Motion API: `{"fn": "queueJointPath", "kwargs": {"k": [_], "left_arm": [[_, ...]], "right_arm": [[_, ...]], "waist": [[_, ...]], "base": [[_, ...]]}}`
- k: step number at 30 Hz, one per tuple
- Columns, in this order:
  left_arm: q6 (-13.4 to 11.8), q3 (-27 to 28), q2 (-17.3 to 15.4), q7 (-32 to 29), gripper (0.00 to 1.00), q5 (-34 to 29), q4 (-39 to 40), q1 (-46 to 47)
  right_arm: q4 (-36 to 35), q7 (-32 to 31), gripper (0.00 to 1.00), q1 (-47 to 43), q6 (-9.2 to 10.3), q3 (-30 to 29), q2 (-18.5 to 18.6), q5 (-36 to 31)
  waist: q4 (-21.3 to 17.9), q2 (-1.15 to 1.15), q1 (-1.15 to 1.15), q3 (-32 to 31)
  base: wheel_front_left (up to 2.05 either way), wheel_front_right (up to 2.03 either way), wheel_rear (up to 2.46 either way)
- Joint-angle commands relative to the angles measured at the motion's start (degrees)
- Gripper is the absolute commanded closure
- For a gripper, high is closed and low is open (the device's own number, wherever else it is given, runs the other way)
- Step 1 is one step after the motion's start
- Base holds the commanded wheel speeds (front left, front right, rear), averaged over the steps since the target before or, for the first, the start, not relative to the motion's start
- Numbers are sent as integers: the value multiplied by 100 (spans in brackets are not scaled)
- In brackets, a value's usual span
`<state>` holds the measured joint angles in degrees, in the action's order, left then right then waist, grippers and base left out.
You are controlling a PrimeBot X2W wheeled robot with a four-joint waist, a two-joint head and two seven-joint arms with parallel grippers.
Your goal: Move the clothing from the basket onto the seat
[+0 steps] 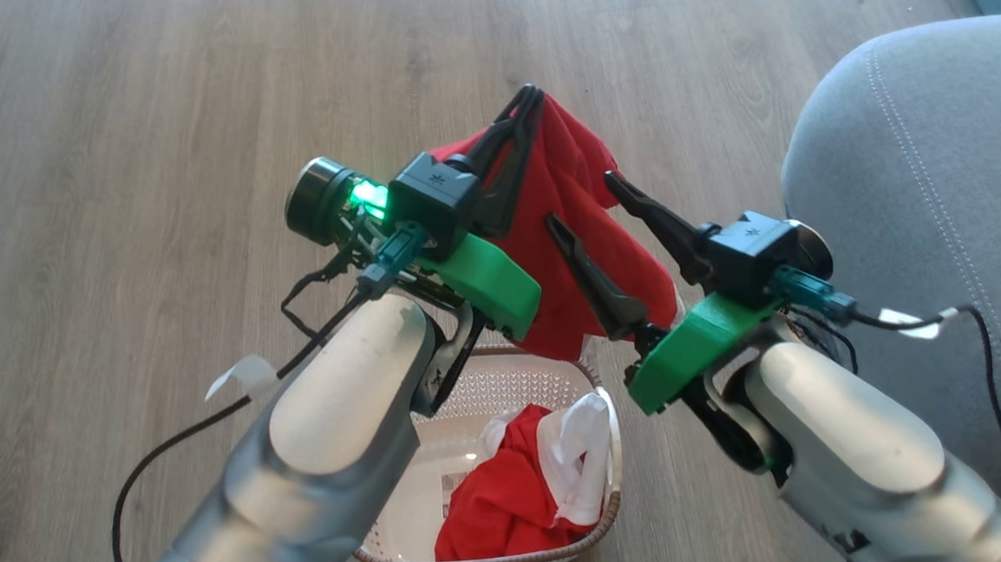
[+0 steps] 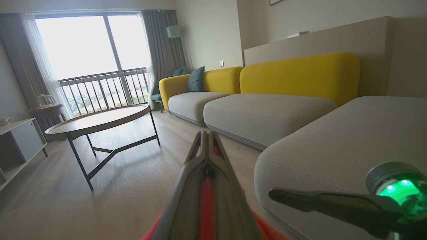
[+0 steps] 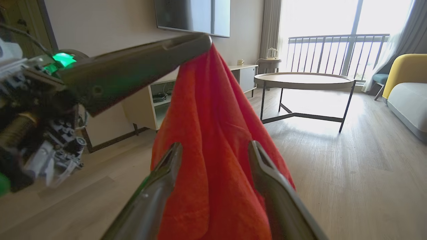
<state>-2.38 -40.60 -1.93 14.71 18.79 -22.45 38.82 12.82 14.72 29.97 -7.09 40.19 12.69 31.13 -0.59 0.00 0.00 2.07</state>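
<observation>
Clothing (image 1: 575, 224) over basket (image 1: 507, 383), seat (image 1: 919, 160) edge near

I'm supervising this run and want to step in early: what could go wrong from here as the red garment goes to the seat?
1. The red garment hangs pinched only at the tips of the shut jaws of the left gripper. So small a hold could slip and drop it on the floor.
2. The right gripper has its open jaws either side of the hanging cloth and might snag it on the way to the seat.
</observation>
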Motion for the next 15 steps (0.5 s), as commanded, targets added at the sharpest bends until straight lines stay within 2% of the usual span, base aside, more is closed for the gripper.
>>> {"fn": "queueJointPath", "kwargs": {"k": [1,7,15], "left_arm": [[-35,159,-95,27,100,32,213,294],[-43,-66,-95,28,100,134,211,270],[-83,-394,-95,28,100,318,260,370]], "right_arm": [[-75,28,0,229,-40,38,-85,-9],[600,28,0,518,-40,331,-344,-41],[1508,28,0,833,-40,741,-573,227]], "waist": [[27,0,0,-16],[174,0,0,-54],[412,0,0,-45]], "base": [[0,0,0],[0,0,0],[0,0,0]]}}
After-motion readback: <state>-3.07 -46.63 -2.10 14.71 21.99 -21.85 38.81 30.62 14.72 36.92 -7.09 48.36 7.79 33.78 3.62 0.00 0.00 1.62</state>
